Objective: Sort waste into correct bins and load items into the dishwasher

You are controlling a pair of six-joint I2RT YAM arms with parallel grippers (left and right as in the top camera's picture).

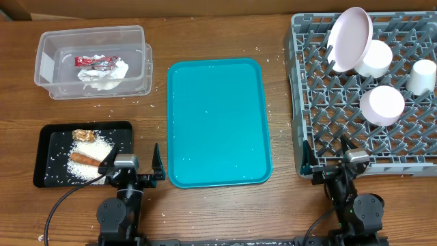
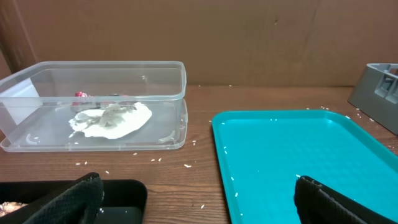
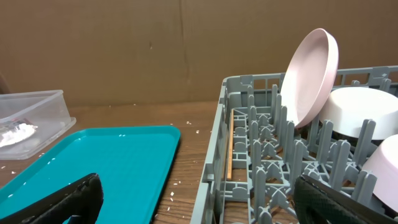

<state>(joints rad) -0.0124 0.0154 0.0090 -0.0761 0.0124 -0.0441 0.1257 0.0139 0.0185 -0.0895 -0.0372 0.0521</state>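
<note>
The clear tub (image 1: 48, 48) at the back left holds the red-and-silver wrapper (image 1: 92, 62) and a crumpled white napkin (image 1: 108, 75); the napkin also shows in the left wrist view (image 2: 112, 120). The black tray (image 1: 46, 147) holds rice grains (image 1: 92, 147), the sausage-like stick (image 1: 85, 158) and the brown lump (image 1: 83, 134). The grey rack (image 1: 307, 82) holds the plate (image 1: 351, 37) leaning on edge, two upturned bowls (image 1: 376, 59) (image 1: 382, 104) and the cup (image 1: 421, 75). My left gripper (image 1: 131, 166) is open and empty between the black tray and the teal tray. My right gripper (image 1: 355, 164) is open and empty at the rack's front edge.
A teal tray (image 1: 218, 123) lies in the middle, with scattered rice grains on it and on the wood around it. A thin wooden stick (image 3: 230, 149) lies inside the rack near its left wall. A brown cardboard wall stands behind the table.
</note>
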